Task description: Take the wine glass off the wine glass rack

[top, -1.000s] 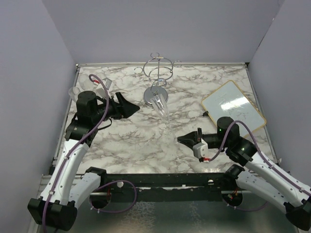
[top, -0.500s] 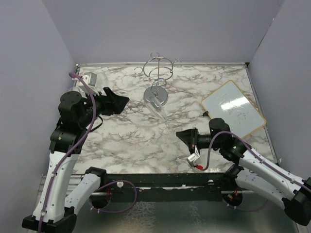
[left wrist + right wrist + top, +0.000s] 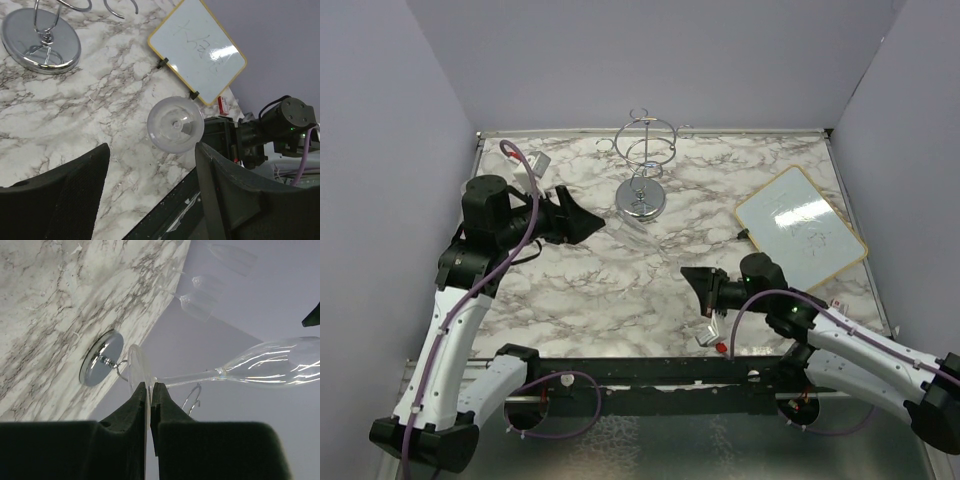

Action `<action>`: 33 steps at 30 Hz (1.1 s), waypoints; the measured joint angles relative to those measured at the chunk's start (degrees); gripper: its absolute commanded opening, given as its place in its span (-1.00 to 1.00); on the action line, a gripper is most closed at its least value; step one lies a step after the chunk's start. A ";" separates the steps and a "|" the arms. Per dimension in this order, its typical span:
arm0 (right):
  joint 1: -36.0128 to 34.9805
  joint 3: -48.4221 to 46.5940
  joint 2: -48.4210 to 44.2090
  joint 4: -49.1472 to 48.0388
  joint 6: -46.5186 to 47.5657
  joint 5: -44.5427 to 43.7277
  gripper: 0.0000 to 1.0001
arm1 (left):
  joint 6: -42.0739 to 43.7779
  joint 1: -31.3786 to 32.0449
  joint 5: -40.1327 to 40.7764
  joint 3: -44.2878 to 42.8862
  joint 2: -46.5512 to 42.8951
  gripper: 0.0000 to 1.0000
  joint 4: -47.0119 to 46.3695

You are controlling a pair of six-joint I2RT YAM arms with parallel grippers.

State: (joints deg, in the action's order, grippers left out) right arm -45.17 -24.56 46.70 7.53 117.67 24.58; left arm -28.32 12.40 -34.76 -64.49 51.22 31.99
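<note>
The wine glass [image 3: 632,234] is tilted in the air, off the wine glass rack [image 3: 646,148], which stands at the back with its round chrome base [image 3: 41,41] on the marble. My right gripper [image 3: 150,386] is shut on the glass's foot disc [image 3: 136,371], and the stem [image 3: 192,377] and bowl [image 3: 280,362] stretch away from it. My left gripper [image 3: 150,150] is open. The bowl's mouth [image 3: 175,124] faces it just beyond the fingertips, close to the right finger [image 3: 235,190], with no grip on it.
A yellow-framed whiteboard [image 3: 801,225] lies at the right of the marble table [image 3: 580,290]. Three other clear glasses [image 3: 200,295] show near the table's edge by the wall. Grey walls close in both sides and the back.
The left gripper pulled back, then came forward to the bowl. The right arm turned and sank lower, and the glass swung left, away from the rack's base.
</note>
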 measured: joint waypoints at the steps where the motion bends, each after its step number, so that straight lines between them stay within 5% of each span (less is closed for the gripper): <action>1: -0.37 0.17 0.00 -0.15 0.00 -0.68 -0.97 | 0.04 0.00 -0.74 0.15 -0.15 0.37 0.04; 18: -3.78 0.35 -0.48 -0.83 0.00 -5.60 -0.98 | -0.13 0.00 -8.61 4.76 1.68 0.25 0.11; 26: -5.11 0.35 -2.89 0.44 0.02 -7.39 -0.98 | -0.48 0.00 -8.00 4.02 0.72 0.47 0.33; 33: -5.49 0.37 -3.02 0.55 0.02 -7.39 -0.98 | -0.61 0.00 -6.29 1.92 0.31 0.48 0.33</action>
State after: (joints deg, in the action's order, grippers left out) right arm -50.65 -24.18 43.68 8.08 117.69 17.19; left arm -28.93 12.40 -41.06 -62.57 51.53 32.32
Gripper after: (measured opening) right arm 0.038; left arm 0.738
